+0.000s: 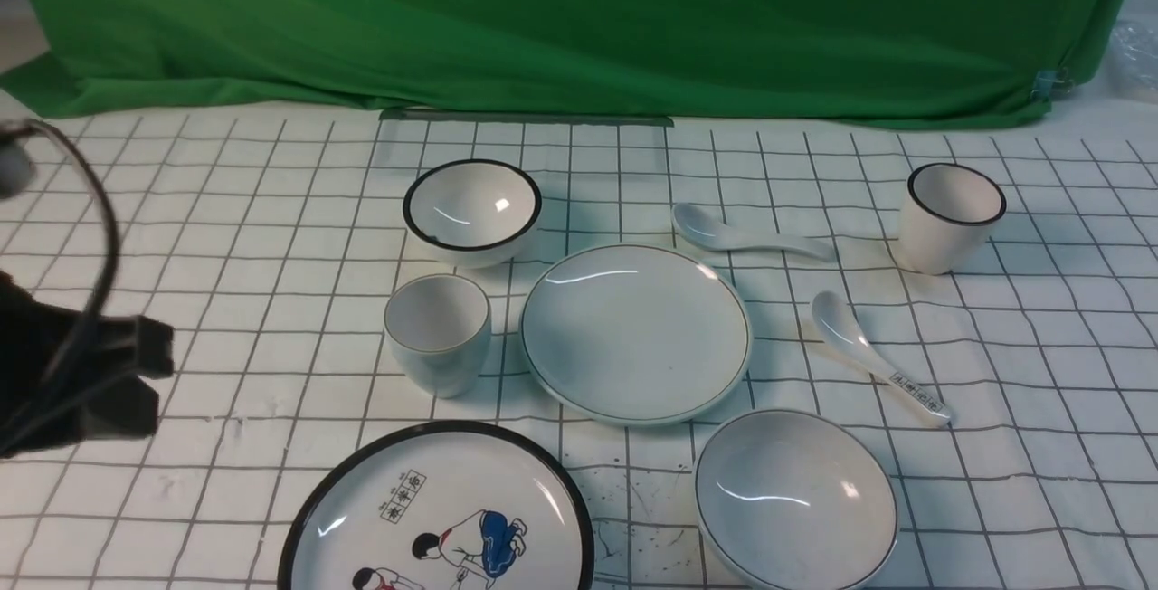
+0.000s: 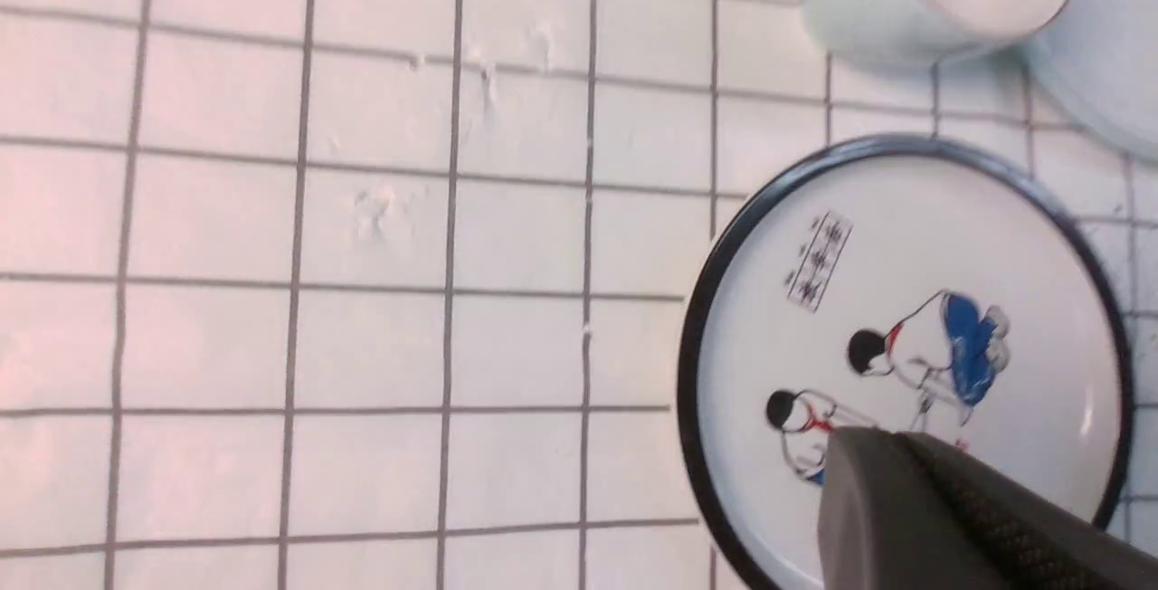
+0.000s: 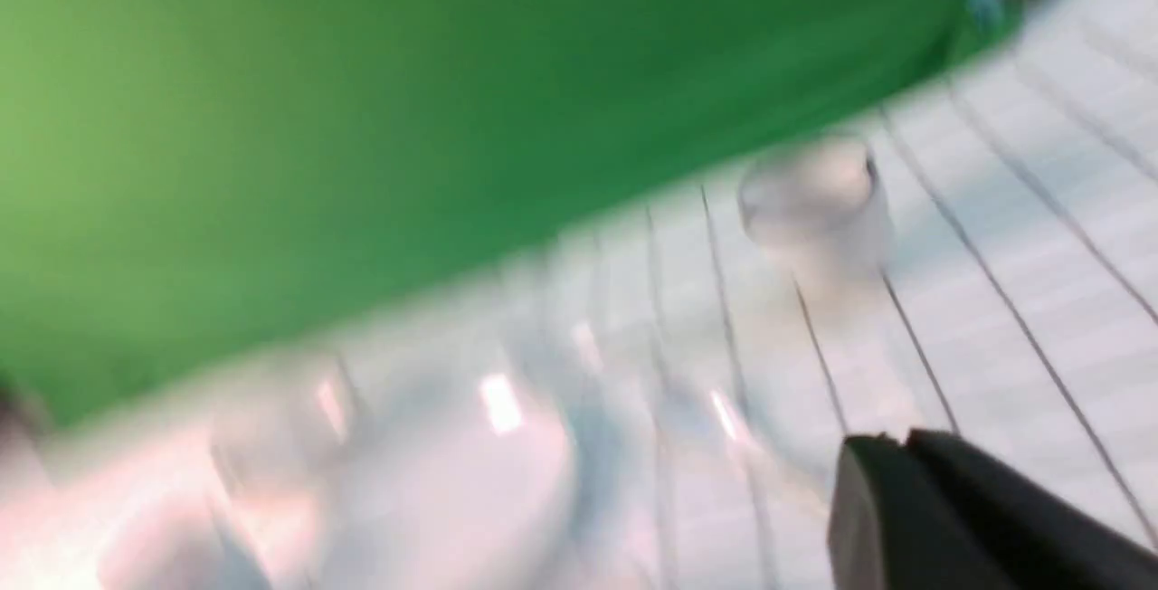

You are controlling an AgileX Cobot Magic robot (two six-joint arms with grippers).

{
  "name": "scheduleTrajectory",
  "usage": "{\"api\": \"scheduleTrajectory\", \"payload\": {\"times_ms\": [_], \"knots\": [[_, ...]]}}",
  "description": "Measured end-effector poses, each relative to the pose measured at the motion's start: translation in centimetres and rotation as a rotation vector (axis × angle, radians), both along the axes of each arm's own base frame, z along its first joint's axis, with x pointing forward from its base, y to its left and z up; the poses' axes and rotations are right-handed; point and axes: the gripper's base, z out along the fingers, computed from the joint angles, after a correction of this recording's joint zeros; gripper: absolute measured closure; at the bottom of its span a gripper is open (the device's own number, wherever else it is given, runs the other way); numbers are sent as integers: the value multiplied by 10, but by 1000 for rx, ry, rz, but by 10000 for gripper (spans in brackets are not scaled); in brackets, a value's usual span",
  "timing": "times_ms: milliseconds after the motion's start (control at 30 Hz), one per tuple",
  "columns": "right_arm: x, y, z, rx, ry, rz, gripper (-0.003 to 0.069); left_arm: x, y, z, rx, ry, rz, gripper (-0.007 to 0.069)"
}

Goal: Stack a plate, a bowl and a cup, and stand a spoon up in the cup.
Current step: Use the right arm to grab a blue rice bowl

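Currently | bowl (image 1: 796,501): unfilled | cup (image 1: 438,328): unfilled | plate (image 1: 636,334): bare

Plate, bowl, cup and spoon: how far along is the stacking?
Nothing looks done: the pale plate bears nothing, and the pale bowl and pale cup stand apart from it. The plain spoon lies on the table. No dish is in hand. All the stacking, then standing the spoon, is left.
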Motion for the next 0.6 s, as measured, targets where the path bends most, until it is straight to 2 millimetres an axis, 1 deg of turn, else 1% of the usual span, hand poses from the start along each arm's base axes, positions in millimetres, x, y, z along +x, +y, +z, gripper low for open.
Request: {"api": "scheduleTrajectory", "payload": {"times_ms": [33,67,100,133,167,200,233,267,300,333,367,400,433,467,500,533,567,600], "knots": [[4,2,9,-44,71,35,622,6,0,-6,4,31,-5,622],[7,3,11,-72,110,54,622,9,0,-9,5,47,-8,622],[21,8,18,-148,269,121,622,13,0,-15,12,70,-18,622],[29,11,19,-190,349,160,622,16,0,-17,15,81,-23,622],[41,15,21,-222,429,195,620,18,0,-20,17,89,-28,622],[60,20,19,-252,529,228,610,20,0,-22,22,92,-38,622],[72,24,22,-269,563,248,592,21,0,-23,26,91,-46,622],[75,24,22,-271,573,251,586,21,0,-23,26,90,-45,622],[98,32,19,-303,643,288,526,22,0,-23,28,90,-52,622],[109,36,17,-314,674,303,482,22,0,-23,29,88,-54,622],[126,43,12,-329,718,325,404,22,0,-23,29,87,-56,622],[137,48,8,-341,742,343,347,22,0,-23,30,87,-57,622],[151,56,1,-360,770,371,263,22,0,-23,31,86,-59,622],[161,62,-4,-369,787,386,212,22,0,-23,31,86,-61,622],[163,64,-6,-371,791,389,201,22,0,-23,31,86,-61,622],[180,75,-20,-388,828,413,123,22,0,-23,31,86,-61,622],[191,81,-29,-392,856,422,102,22,0,-23,31,86,-61,622],[192,82,-27,-392,850,423,99,22,0,-23,31,86,-61,622]]}}
